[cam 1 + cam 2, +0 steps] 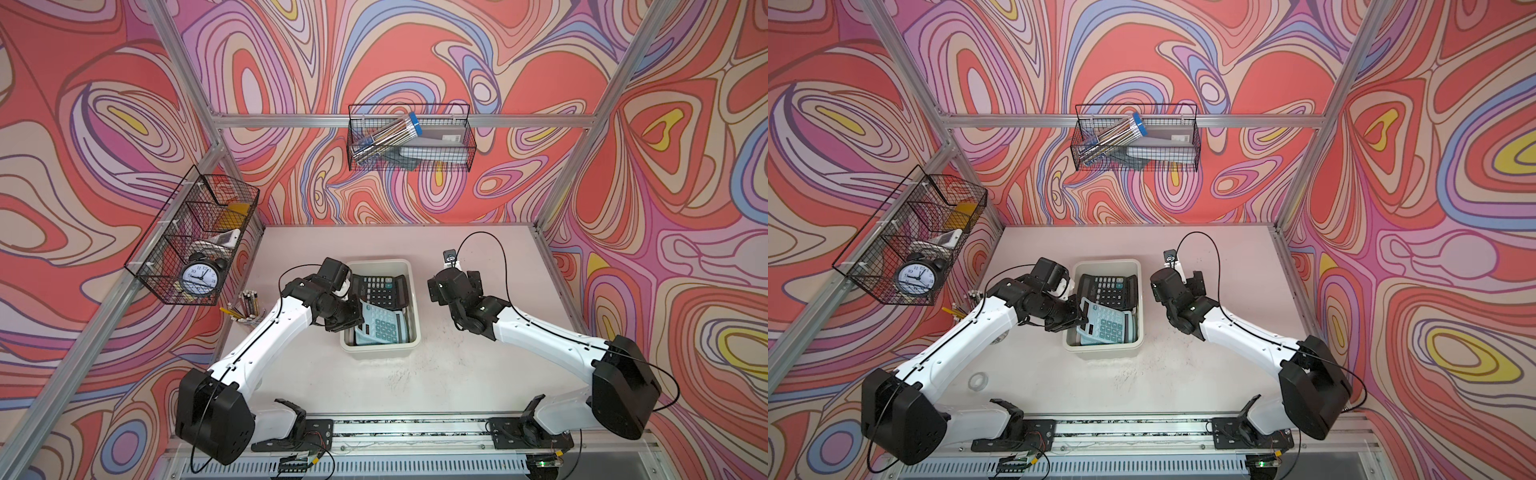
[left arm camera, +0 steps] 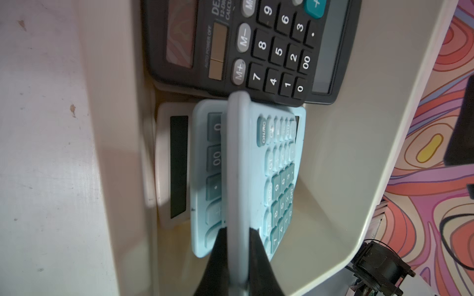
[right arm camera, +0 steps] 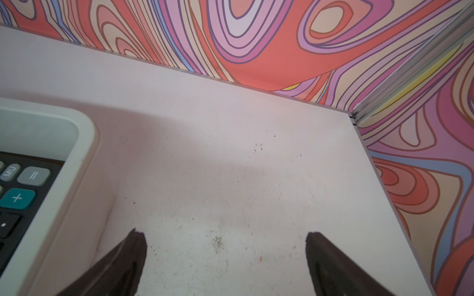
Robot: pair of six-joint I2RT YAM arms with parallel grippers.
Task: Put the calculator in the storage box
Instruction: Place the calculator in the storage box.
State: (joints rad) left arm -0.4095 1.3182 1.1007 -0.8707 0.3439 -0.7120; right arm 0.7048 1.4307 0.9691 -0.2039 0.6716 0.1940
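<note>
1. The pale-blue calculator is hanging tilted over the near half of the storage box. It is not yet released, just above another pale-blue one lying inside.
2. The left end effector is pinching its thin edge; that grip is probably leaving the keys clear and letting it slide in slantwise.
3. A black calculator is filling the box's far half, so the near half is likely the freer spot.
4. The box is sitting in the middle of the desk; the right end effector is hovering spread and empty beside it, toward the desk's right edge — seemingly parked clear of the drop.
</note>
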